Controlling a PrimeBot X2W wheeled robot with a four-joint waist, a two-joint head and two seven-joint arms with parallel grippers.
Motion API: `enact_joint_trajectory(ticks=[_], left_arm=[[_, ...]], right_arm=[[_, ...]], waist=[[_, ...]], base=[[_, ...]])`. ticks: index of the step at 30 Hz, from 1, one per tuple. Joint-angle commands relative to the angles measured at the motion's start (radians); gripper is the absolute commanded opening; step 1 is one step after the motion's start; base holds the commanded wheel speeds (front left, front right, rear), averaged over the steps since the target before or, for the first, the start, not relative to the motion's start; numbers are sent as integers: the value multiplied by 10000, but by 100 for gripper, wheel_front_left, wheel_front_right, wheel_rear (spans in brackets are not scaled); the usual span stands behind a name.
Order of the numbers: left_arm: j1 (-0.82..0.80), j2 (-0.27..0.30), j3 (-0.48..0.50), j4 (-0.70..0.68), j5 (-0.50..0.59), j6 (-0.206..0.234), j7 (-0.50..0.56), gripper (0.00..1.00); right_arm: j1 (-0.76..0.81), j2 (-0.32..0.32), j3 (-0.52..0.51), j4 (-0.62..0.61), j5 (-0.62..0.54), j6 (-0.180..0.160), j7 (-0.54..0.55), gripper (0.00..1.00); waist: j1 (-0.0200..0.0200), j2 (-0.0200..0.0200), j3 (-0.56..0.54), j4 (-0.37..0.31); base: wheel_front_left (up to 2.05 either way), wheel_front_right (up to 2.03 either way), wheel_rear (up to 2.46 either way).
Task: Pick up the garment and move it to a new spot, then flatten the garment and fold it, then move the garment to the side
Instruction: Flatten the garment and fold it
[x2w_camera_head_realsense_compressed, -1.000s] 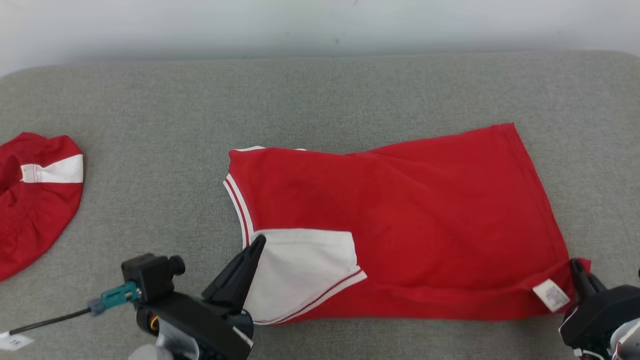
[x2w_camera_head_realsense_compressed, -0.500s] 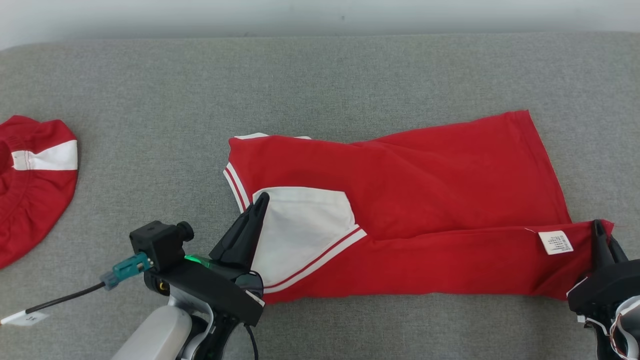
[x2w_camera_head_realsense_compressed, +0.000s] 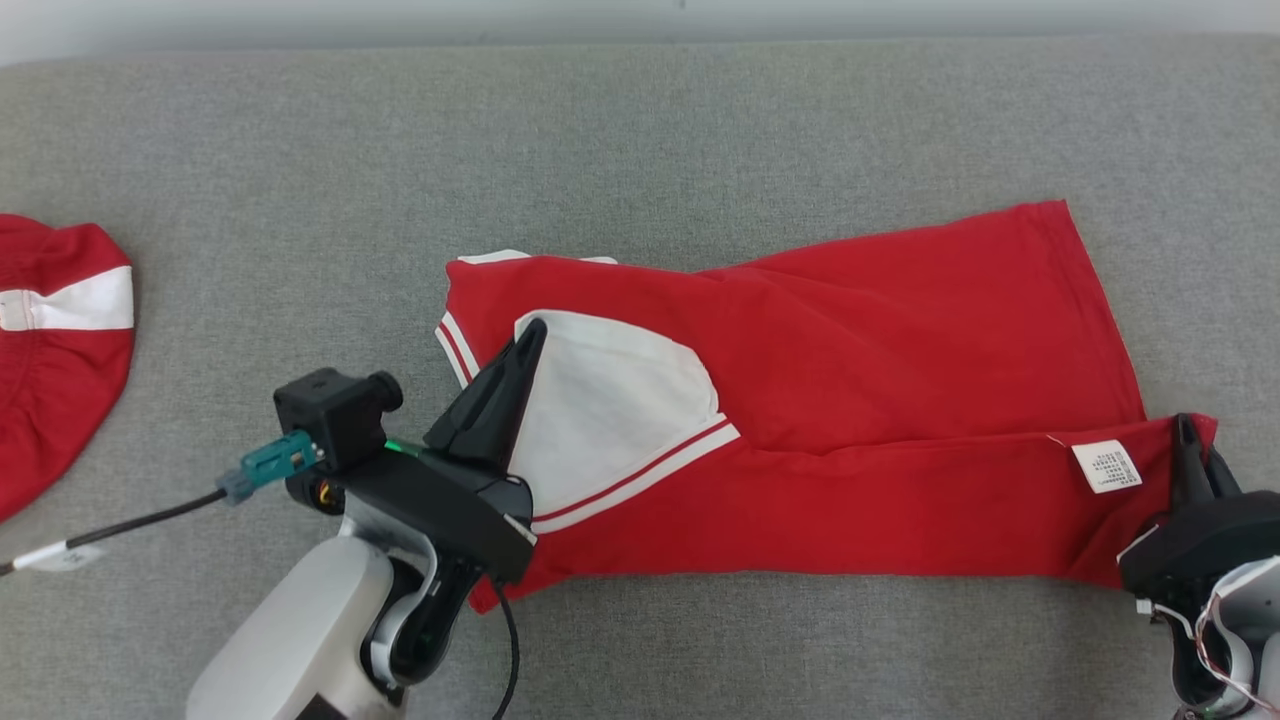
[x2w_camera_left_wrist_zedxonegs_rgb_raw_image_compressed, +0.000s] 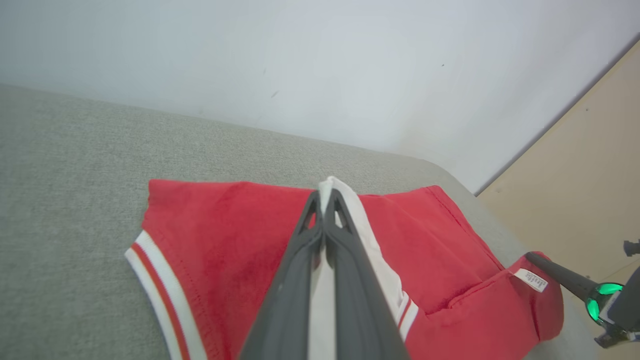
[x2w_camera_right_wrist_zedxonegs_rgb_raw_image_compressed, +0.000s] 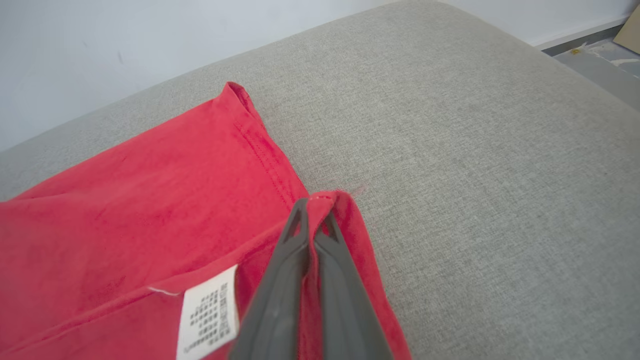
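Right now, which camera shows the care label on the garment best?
Right wrist view: the care label is close and large, print lines visible, beside the right gripper. Head view shows it small on the garment; left wrist view, tiny and far off.

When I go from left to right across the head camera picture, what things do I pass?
Other red-and-white cloth → black cable → left tool → garment's white sleeve → white label → right tool.
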Motion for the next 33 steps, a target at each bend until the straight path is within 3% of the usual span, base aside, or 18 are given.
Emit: enact_joint_trajectory(ticks=[1,3,4,5,6,7,14,19,26,33], left_arm=[[-192,-64,-42,107,113,-39,-64,0],[-399,-62,-126,304,214,-42,-80,0],[-498,-59,-202,428,264,-48,-57,0],[-605,-47,-278,540,405,-56,-72,0],[-714,-34,-281,698,542,-9,-153,86],[-790,-30,-294,876,691,70,-215,100],[-782,82,-348,1592,1761,863,-659,100],[80,381,-411,1278,2146,1448,-736,100],[1759,835,-742,152,1994,2324,169,100],[2423,844,-931,-327,1816,3070,1152,100]], right_arm=[[-157,26,13,85,-51,-25,-100,0],[-258,27,43,261,-95,-25,-140,0],[-319,27,56,348,-115,-25,-184,18],[-393,26,35,440,-68,-25,-228,71],[-483,23,-12,516,19,-25,-331,100],[-540,23,-26,588,73,-25,-422,100],[-401,24,-334,467,160,-25,-410,100],[148,26,-849,-167,501,-25,129,100],[1044,26,-1448,-603,1083,-25,1028,100],[1025,26,-1336,23,1035,-25,1283,100]], waist=[[-1,-1,54,-10],[-1,-1,99,-15],[-1,-1,113,-19],[-1,-1,122,-22],[-1,-1,123,-24],[-1,-1,110,-33],[-1,-1,-232,-70],[-1,-1,-477,-77],[-1,-1,-676,-21],[-1,-1,-634,-6]], base=[[0,0,0],[0,0,0],[0,0,0],[0,0,0],[0,0,0],[0,0,0],[0,0,0],[0,0,0],[0,0,0],[0,0,0]])
